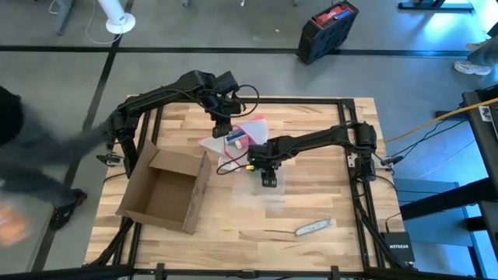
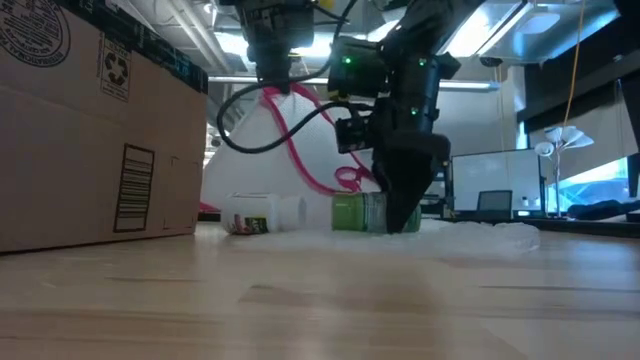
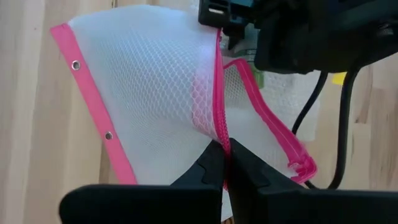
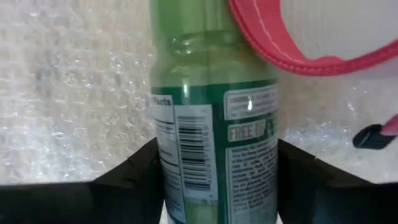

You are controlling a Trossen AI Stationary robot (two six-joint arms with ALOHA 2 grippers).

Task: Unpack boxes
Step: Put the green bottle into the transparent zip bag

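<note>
The open brown cardboard box (image 1: 163, 190) stands upright on the table's left half, its barcode wall (image 2: 90, 130) close to the low camera. My left gripper (image 1: 226, 131) hangs above the table's far middle, shut on a white mesh pouch with pink edges (image 3: 149, 81). A green bottle (image 4: 214, 124) lies on its side on bubble wrap (image 4: 74, 93) at the table's middle. My right gripper (image 2: 400, 215) has come down over it, one finger on each side. The pouch's pink loop (image 4: 280, 56) hangs in front of the bottle. My left gripper pinches the pouch's pink zipper edge (image 3: 219, 134) between its two fingertips from above, pointing steeply down. The pouch hangs below the fingers, its lower part (image 1: 233, 148) down by the table. My right gripper has the green bottle's body between its two fingers (image 4: 134, 177), which meet the bottle's two sides (image 4: 163, 162). The fingers point down from above and lie across the bottle. The bottle rests on the bubble wrap.
A small white bottle (image 2: 255, 218) lies on the table between the box and the green bottle. A white strip (image 1: 313, 227) lies near the front right. A black and red case (image 1: 327, 31) stands on the floor beyond. A person (image 1: 31, 155) moves at the table's left.
</note>
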